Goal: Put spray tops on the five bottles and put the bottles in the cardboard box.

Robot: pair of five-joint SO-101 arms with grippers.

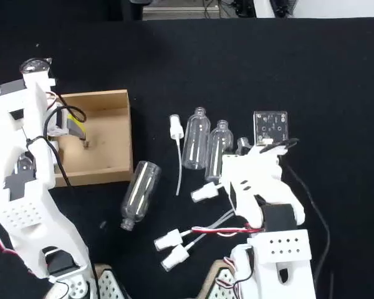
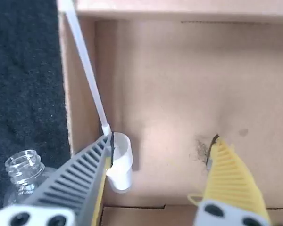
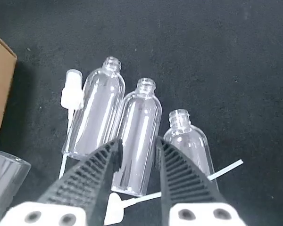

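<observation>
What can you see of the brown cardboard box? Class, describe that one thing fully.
The brown cardboard box is shallow, roughly square and open-topped, with low upright walls and a scuffed floor. It sits flat on the black table cloth, on the robot's left. Inside, a white spray top lies by one wall, its thin tube leaning up along that wall. The left gripper hangs open over the floor, one finger close beside the top.

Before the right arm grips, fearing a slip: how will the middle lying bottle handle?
The middle bottle lies on its side, round, so it probably rolls if nudged. Clear and empty, it is likely light. Its glossy wall may slip.
</observation>
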